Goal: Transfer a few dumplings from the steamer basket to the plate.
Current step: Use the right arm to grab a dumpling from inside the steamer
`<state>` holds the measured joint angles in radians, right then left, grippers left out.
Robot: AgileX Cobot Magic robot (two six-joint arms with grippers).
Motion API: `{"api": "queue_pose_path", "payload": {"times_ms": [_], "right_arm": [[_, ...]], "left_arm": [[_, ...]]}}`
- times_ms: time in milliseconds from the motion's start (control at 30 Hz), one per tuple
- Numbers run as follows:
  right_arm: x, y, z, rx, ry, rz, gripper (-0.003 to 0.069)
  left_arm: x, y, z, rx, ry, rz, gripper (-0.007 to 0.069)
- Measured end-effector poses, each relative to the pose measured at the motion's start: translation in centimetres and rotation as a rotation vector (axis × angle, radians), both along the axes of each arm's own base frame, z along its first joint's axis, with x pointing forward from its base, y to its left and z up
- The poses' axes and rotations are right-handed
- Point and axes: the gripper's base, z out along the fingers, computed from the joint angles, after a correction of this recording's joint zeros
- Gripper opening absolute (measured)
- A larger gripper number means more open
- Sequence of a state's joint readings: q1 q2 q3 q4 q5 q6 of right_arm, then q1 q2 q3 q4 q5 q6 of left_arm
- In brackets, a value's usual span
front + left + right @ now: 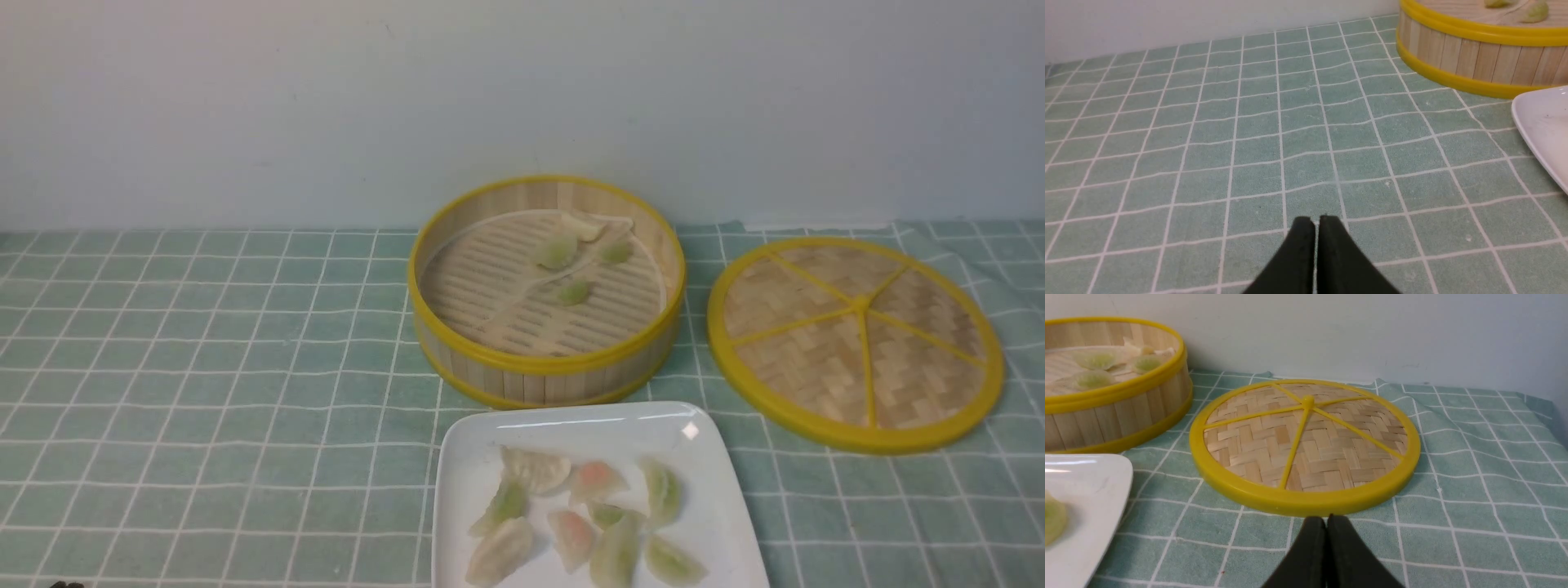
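Your steamer basket (545, 359) sits on the green-checked bench (204, 367) towards the far side, near the wall (245, 98). It holds four dumplings (557, 251) on its slatted floor: three pale green and one whitish, all gathered in the far half. The white plate (571, 425) lies just in front of the basket on your side; I can't tell whether the two touch. About nine dumplings are spread over the plate in a loose cluster, mostly green, with two pink ones (596, 482) and a couple of whitish ones among them. The woven, yellow-rimmed lid (855, 339) lies flat on the bench to the right of the basket, close to it but apart. Your left gripper (1316, 222) is over bare cloth, away from both the basket and the plate. Its fingers (1300, 249) are together, with only a thin seam between them and nothing held. Your right gripper (1326, 522) is above the bench, well short of the lid, and its fingers (1310, 547) are likewise pressed together and empty. Neither gripper shows in the front view.
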<state>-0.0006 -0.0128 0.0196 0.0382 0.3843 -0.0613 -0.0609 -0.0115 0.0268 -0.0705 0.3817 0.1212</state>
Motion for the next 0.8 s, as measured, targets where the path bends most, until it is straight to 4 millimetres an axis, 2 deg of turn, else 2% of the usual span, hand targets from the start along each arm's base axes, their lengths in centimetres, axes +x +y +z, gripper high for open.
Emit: {"api": "queue_pose_path", "payload": {"times_ms": [100,167,233,367,400,433,467,700,767,800], "right_arm": [[0.0,0.0,0.0,0.0,0.0,0.0,-0.0013],[0.1,0.1,0.2,0.063,-0.033,-0.002,-0.0013],[0.2,0.2,0.6,0.208,-0.083,-0.01,-0.0013],[0.2,0.1,2.1,0.677,-0.242,-0.048,-0.0013],[0.2,0.0,2.2,0.698,-0.248,-0.05,-0.0013],[0.2,-0.2,2.5,0.828,-0.288,-0.065,-0.0013],[0.2,-0.3,2.7,0.882,-0.306,-0.073,-0.0013],[0.1,-0.8,3.3,0.965,-0.392,-0.1,-0.0013],[-0.1,-0.8,4.3,0.979,-0.418,-0.081,-0.0013],[-0.4,-0.4,5.8,0.925,-0.41,-0.027,-0.0013]], "left_arm": [[0.0,0.0,0.0,0.0,0.0,0.0,-0.0006],[0.0,0.0,0.0,0.0,0.0,0.0,-0.0006],[0.0,0.0,0.0,0.0,0.0,0.0,-0.0006],[0.0,0.0,0.0,0.0,0.0,0.0,-0.0006],[0.0,0.0,0.0,0.0,0.0,0.0,-0.0006],[0.0,0.0,0.0,0.0,0.0,0.0,-0.0006],[0.0,0.0,0.0,0.0,0.0,0.0,-0.0006],[0.0,0.0,0.0,0.0,0.0,0.0,-0.0006],[0.0,0.0,0.0,0.0,0.0,0.0,-0.0006],[0.0,0.0,0.0,0.0,0.0,0.0,-0.0006]]}}
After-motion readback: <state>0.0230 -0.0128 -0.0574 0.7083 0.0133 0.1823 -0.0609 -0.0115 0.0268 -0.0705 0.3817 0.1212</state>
